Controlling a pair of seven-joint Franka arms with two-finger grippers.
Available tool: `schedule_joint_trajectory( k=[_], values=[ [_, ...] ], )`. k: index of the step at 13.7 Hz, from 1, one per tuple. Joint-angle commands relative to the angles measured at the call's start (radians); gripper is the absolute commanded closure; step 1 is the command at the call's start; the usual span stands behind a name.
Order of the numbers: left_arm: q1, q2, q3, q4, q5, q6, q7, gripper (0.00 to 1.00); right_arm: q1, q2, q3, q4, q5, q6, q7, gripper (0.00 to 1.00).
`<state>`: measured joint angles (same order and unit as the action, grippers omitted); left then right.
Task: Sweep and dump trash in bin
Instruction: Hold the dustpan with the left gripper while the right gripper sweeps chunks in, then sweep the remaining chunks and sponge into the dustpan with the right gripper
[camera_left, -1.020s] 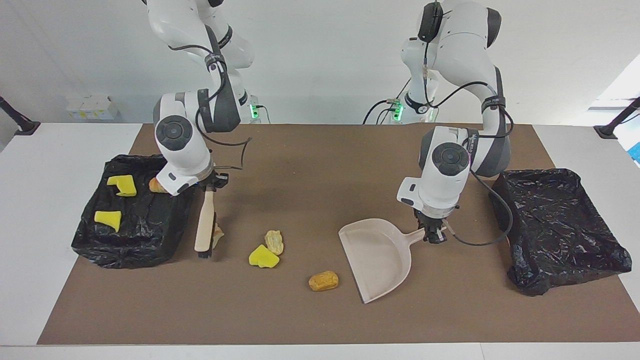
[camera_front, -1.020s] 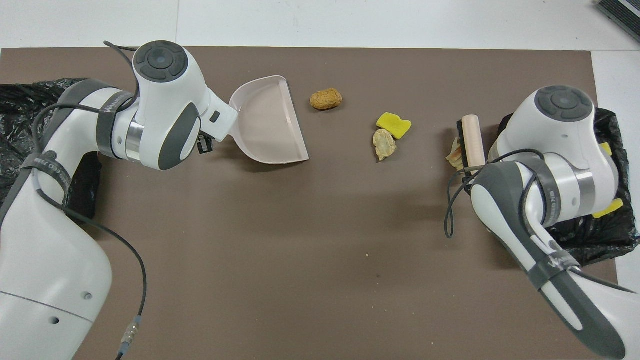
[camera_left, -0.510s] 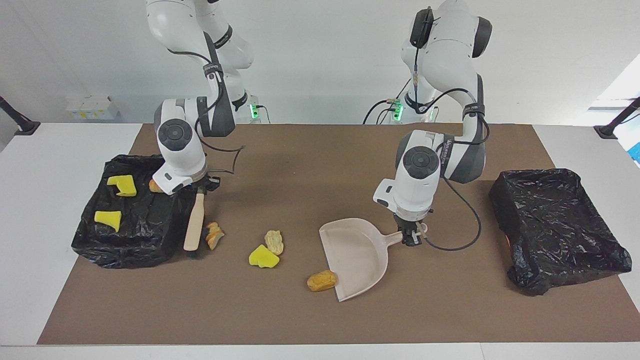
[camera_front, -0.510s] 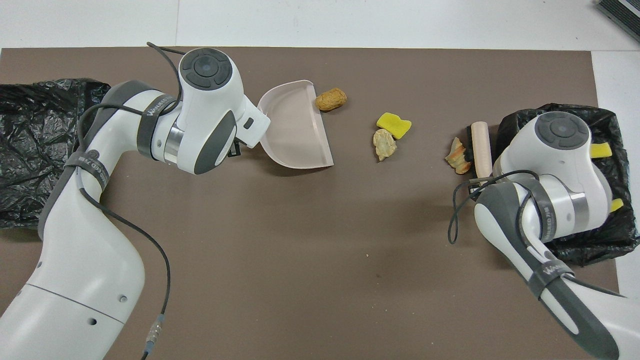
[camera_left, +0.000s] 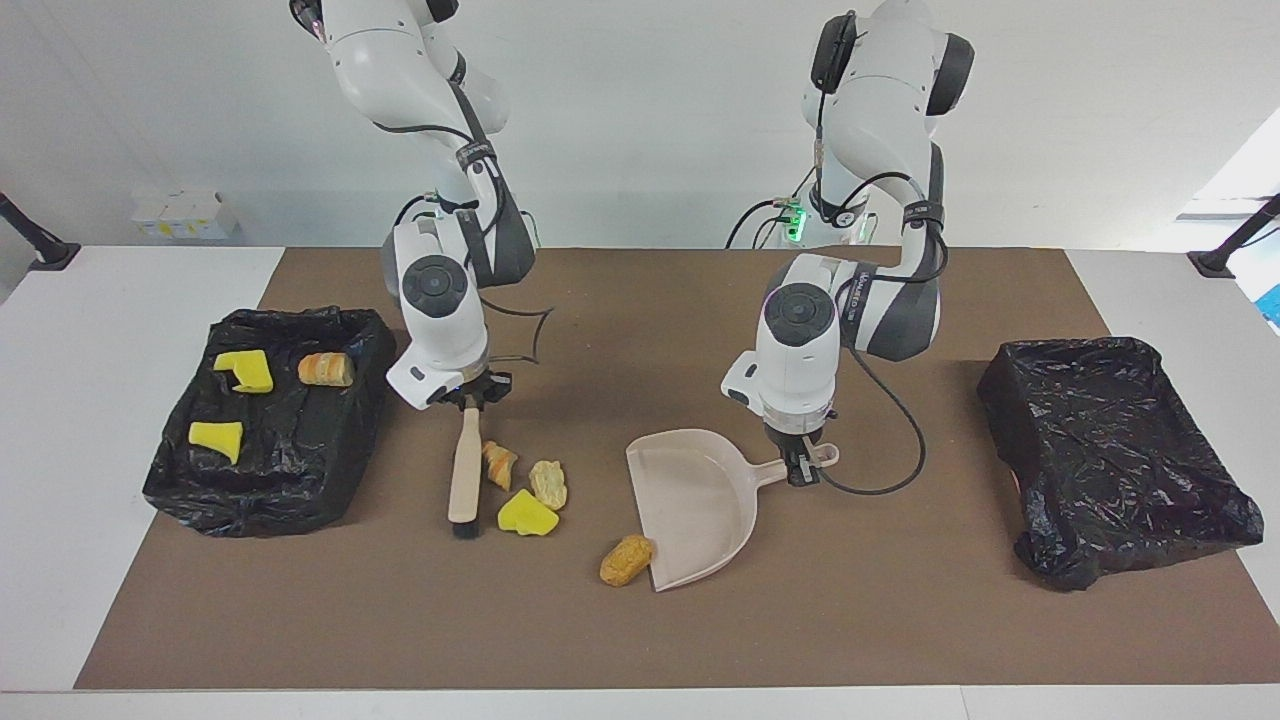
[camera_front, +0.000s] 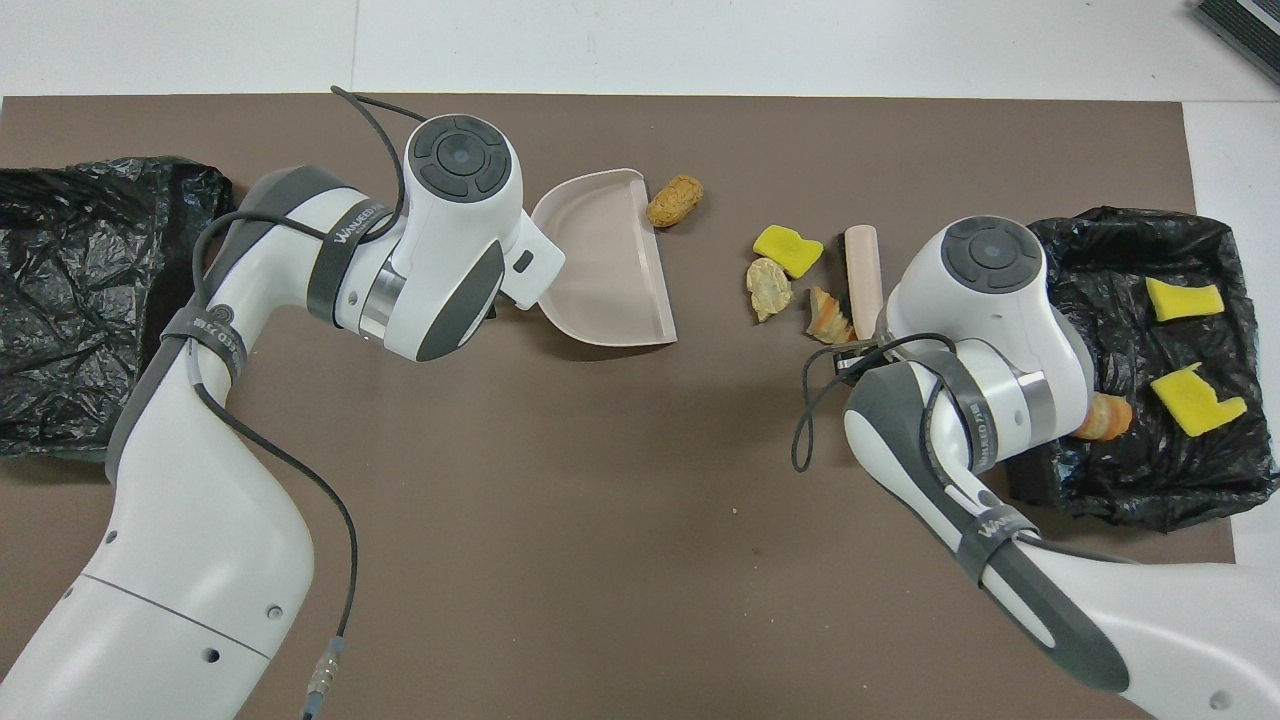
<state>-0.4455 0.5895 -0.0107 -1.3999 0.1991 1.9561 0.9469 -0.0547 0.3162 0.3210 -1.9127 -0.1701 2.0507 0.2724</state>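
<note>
My right gripper is shut on a wooden brush whose black bristles touch the mat. Right beside the brush lie three pieces of trash: an orange crust, a tan chunk and a yellow sponge. My left gripper is shut on the handle of the beige dustpan. An orange bread chunk touches the corner of the pan's lip. The black-lined bin at the right arm's end holds two yellow sponges and a bread piece.
A second black-lined bin stands at the left arm's end of the brown mat. Cables hang in loops from both wrists close to the table.
The right arm swept the brush toward the table's middle, pushing the crust up against the sponge and tan chunk. The left arm slid the dustpan toward them, nudging the bread chunk.
</note>
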Motion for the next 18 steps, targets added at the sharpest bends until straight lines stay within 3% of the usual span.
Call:
schedule_joint_trajectory(
  k=[1,5,10,13,18],
  values=[
    [-0.016,-0.014,0.009,-0.040,0.035,0.006,-0.008,1.00,0.042,0.076,0.006,0.082,0.049,0.014,0.008,1.00],
    [-0.029,-0.022,0.008,-0.054,0.036,0.009,-0.008,1.00,0.139,0.174,0.006,0.197,0.061,0.014,0.054,1.00],
    [-0.029,-0.023,0.008,-0.056,0.036,0.009,-0.008,1.00,0.222,0.182,0.029,0.234,0.167,0.016,0.059,1.00],
    [-0.029,-0.028,0.008,-0.070,0.036,0.017,-0.008,1.00,0.228,0.198,0.052,0.264,0.328,0.042,0.038,1.00],
    [-0.021,-0.031,0.006,-0.083,0.032,0.040,-0.051,1.00,0.185,0.182,0.043,0.313,0.299,-0.036,0.039,1.00]
  ],
)
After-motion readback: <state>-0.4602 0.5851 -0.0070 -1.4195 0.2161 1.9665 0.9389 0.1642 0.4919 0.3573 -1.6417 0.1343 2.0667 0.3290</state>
